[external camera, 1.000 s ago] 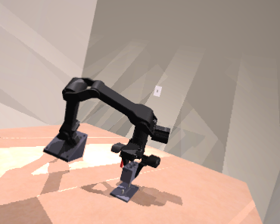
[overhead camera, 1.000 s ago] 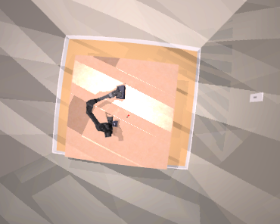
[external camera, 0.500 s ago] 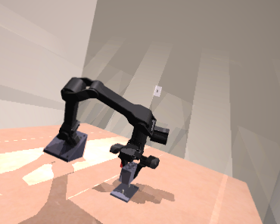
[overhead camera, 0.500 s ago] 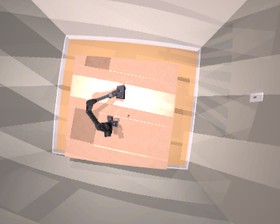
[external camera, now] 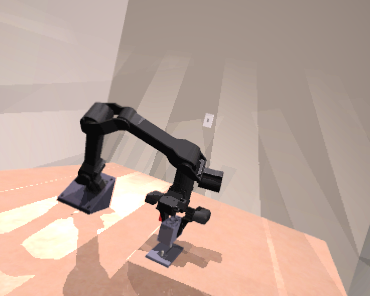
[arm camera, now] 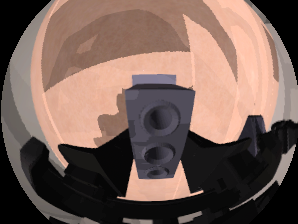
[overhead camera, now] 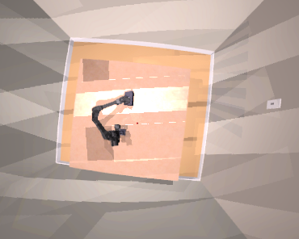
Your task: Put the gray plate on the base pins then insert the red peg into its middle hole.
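The gray plate (external camera: 168, 233) (arm camera: 159, 139) is a block with three round holes, which face the wrist camera. My gripper (external camera: 172, 223) (arm camera: 155, 126) is shut on it, one finger on each side. The plate hangs low over the flat gray base (external camera: 152, 257) (arm camera: 154, 79). One small pin of the base (external camera: 162, 253) shows in front of the plate; the other pin is hidden. Whether plate and pins touch, I cannot tell. The red peg (overhead camera: 137, 123) (external camera: 160, 218) stands beyond the gripper in the exterior view, mostly hidden; the wrist view does not show it.
The arm's own mount (overhead camera: 129, 98) (external camera: 85, 201) stands on the table (overhead camera: 152, 149) (external camera: 248, 260), to the left of the base in the exterior view. The arm arches over from it. Shadows and bright bands cross the table top.
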Controlling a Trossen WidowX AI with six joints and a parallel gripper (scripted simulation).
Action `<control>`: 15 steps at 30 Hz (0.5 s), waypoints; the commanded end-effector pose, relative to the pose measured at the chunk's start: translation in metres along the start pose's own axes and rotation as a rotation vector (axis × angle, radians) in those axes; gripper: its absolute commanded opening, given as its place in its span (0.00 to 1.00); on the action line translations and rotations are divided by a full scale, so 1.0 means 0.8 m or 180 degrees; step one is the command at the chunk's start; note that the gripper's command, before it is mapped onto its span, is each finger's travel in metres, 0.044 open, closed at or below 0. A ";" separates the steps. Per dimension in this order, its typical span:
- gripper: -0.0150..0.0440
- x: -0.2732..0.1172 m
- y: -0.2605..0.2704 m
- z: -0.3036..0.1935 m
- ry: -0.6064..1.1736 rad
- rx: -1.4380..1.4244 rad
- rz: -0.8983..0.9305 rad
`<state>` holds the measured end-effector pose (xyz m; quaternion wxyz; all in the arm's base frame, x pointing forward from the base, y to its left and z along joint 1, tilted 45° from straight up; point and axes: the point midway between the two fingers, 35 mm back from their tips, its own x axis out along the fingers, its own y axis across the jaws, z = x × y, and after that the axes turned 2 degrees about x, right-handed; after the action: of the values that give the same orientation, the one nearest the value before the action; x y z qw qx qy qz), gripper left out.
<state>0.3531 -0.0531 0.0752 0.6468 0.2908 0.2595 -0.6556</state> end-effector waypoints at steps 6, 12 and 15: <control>0.25 0.017 -0.001 0.001 -0.0017 -0.0021 -0.0007; 0.25 0.025 -0.001 0.001 -0.0017 -0.0021 -0.0007; 0.25 0.031 -0.001 0.001 -0.0018 -0.0020 -0.0007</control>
<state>0.3537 -0.0662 0.0623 0.6470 0.2910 0.2589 -0.6555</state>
